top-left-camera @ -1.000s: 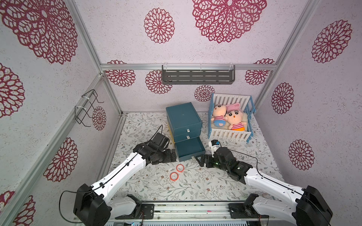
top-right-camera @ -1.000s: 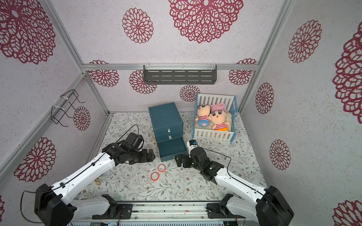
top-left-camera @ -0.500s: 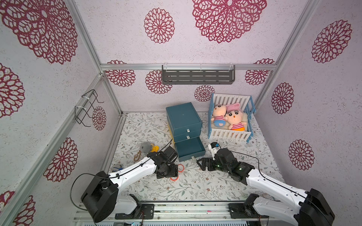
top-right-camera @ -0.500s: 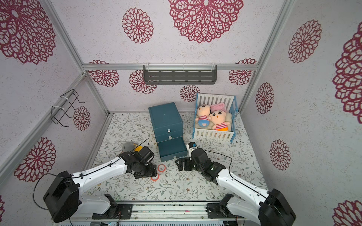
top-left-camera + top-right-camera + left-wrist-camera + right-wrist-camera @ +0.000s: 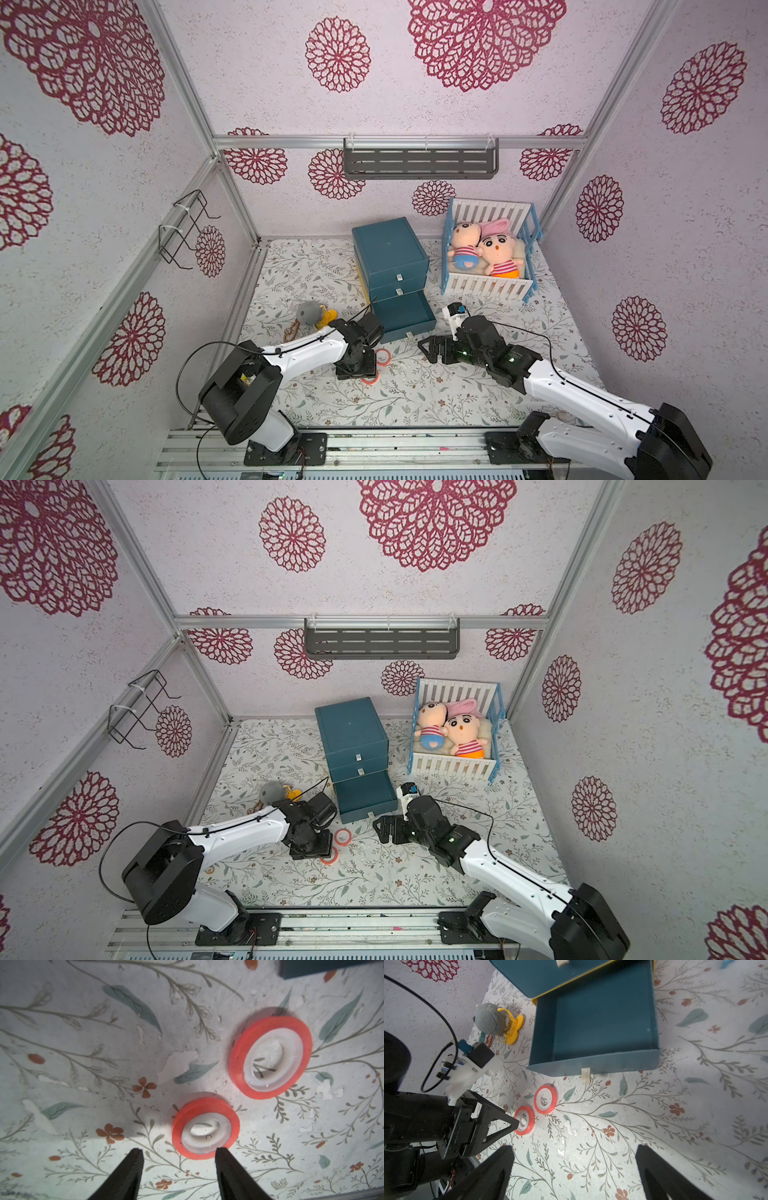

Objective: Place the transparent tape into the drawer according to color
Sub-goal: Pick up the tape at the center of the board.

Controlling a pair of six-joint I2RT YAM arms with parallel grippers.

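Observation:
Two red-orange rings of transparent tape lie flat on the floral mat in front of the open drawer [image 5: 405,318], which shows a bare floor in the right wrist view [image 5: 602,1022]. The ring nearer the drawer [image 5: 382,356] [image 5: 270,1057] lies free. My left gripper [image 5: 357,370] [image 5: 179,1150] points down at the other ring [image 5: 370,379] [image 5: 205,1126]. It is open, about half wide, with only mat between its fingers; that ring lies just past the tips, and one fingertip [image 5: 221,1152] is at its rim. My right gripper [image 5: 428,349] [image 5: 575,1150] hovers wide open to the right of both rings.
The teal drawer cabinet [image 5: 388,249] stands behind the open drawer. A white and blue crib [image 5: 486,286] with two dolls stands at the back right. A grey plush with a yellow ring [image 5: 311,313] lies left of the cabinet, behind my left arm.
My left arm swung from beside the drawer down onto the tape rings, and its jaws narrowed from wide open. The right arm hardly moved.

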